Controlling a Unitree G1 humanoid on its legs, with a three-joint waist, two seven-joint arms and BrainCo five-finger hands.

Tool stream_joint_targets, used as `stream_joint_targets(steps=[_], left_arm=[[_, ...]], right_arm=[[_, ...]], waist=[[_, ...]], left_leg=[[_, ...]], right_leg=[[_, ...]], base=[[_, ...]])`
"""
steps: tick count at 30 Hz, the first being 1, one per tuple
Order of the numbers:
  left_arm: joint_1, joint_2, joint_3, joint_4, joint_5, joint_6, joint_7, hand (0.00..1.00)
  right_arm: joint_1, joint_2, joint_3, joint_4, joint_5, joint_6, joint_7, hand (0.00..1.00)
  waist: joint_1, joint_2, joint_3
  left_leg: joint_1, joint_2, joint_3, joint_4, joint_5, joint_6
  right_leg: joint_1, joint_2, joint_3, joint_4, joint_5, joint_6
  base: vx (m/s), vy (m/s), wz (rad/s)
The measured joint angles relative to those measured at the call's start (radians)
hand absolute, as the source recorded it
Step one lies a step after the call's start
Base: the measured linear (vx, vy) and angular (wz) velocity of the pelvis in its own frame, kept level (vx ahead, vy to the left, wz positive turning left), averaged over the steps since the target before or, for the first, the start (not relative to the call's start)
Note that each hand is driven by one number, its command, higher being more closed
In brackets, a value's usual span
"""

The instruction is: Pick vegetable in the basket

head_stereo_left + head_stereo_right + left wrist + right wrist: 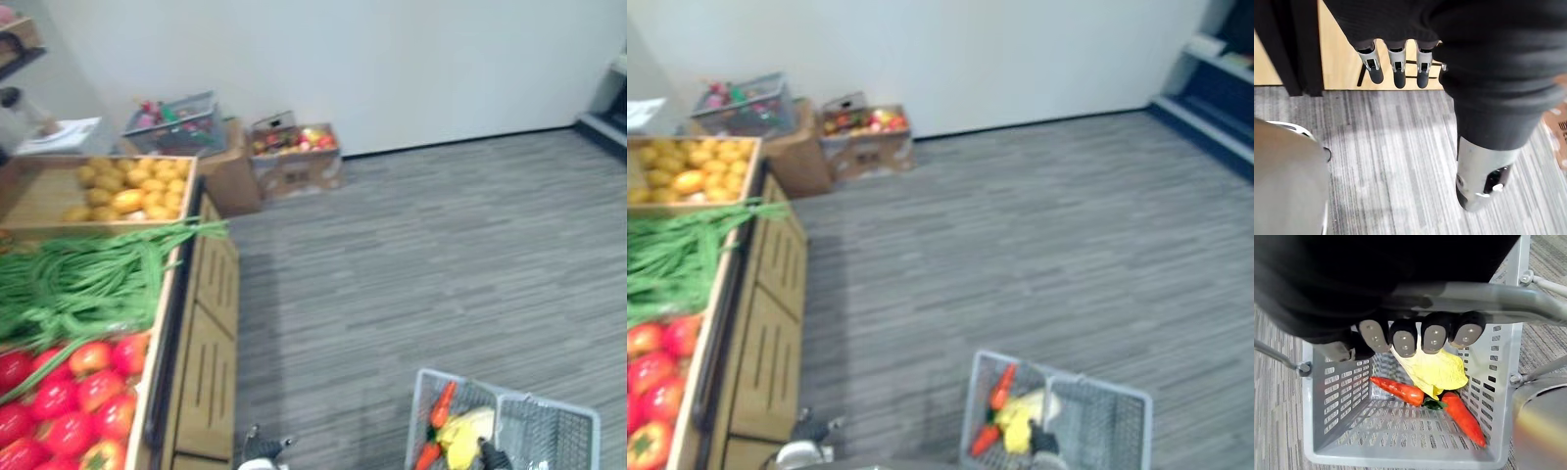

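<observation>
Basket (1339, 396) of grey slotted plastic hangs straight below the right hand (1403, 339), whose dark-tipped fingers are clenched round its grey handle (1498, 297). Inside, on the basket's bottom, lie three vegetables. A short orange-red carrot (1399, 389) lies beneath the fingertips. A longer, thicker carrot (1465, 419) of the same colour points away from it towards a corner, with a tuft of dark green where the two meet. A pale yellow leafy vegetable (1436, 369), crumpled and folded, rests over them, nearest the fingers.

The left hand (1397, 66) is relaxed, fingers straight and side by side, thumb held apart, grasping nothing. Just past its fingertips is the light wooden side of a display stand (1342, 68), above grey striped carpet (1400, 147). Further to this hand's left, the stand holds red tomatoes (69, 397) and long green beans (83, 279).
</observation>
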Motion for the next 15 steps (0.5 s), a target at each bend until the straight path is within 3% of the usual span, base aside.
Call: stream_joint_targets(steps=[2,5,10,15], left_arm=[[0.001,0.004,0.014,0.002,0.001,0.005,-0.006,0.0],[0.012,-0.009,0.02,0.002,0.007,0.004,-0.025,0.0],[0.029,-0.04,0.05,-0.001,0.001,-0.006,-0.06,0.0],[0.035,-0.044,0.077,-0.003,-0.016,-0.009,-0.101,0.0]], right_arm=[[0.009,0.019,-0.009,-0.004,0.002,-0.007,-0.001,1.0],[0.027,0.021,-0.01,-0.014,0.02,-0.015,0.005,1.0],[0.044,-0.002,-0.012,-0.022,0.062,-0.018,0.019,1.0],[0.064,-0.008,-0.011,-0.029,0.122,-0.02,0.046,1.0]], waist=[[-0.013,-0.009,-0.001],[-0.018,0.01,-0.007],[-0.032,0.036,-0.012],[-0.033,0.037,-0.012]], left_leg=[[0.023,-0.014,0.015,-0.028,0.005,0.002],[0.087,-0.019,0.042,-0.132,0.049,-0.007],[0.126,0.003,0.048,-0.185,0.07,-0.018],[0.139,0.01,0.042,-0.19,0.071,-0.018]], right_leg=[[-0.002,-0.002,0.012,0.001,0.005,0.003],[-0.001,0.006,0.016,0.001,0.002,0.008],[0.009,0.032,0.004,0.011,-0.008,0.022],[0.021,0.037,-0.011,0.024,-0.018,0.019]], base=[[0.05,0.083,-0.25],[0.06,-0.005,-0.18],[0.05,-0.057,-0.01],[0.0,-0.025,0.02]])
